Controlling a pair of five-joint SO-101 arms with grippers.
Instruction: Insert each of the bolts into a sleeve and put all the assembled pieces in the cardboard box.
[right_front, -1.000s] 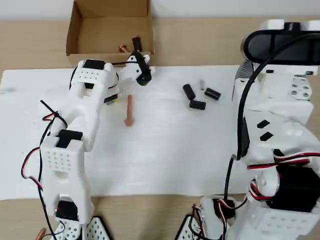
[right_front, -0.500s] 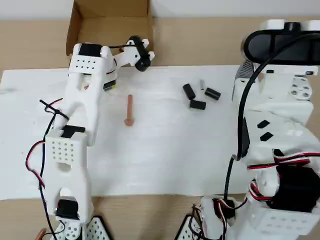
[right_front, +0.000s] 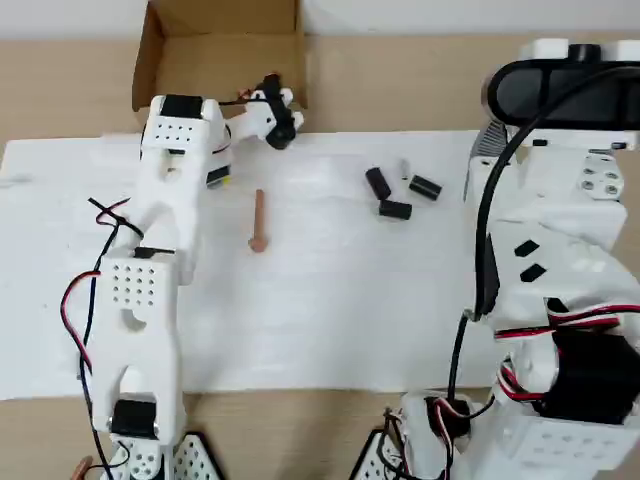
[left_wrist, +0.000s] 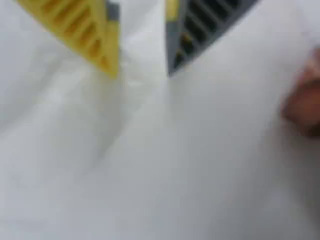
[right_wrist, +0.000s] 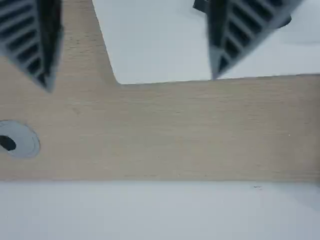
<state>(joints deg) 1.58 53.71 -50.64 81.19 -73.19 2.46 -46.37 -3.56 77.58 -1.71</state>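
Two bolts (right_front: 259, 221) and three sleeves (right_front: 394, 210) lie unassembled near the cardboard box (right_front: 160, 60); left gripper (left_wrist: 142, 75) and right gripper (right_wrist: 131, 80) gape empty.

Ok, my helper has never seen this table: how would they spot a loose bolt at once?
Find the white sheet. On it, near the cardboard box, lies a bolt. It is long and brown; the sleeves farther off are short and black.
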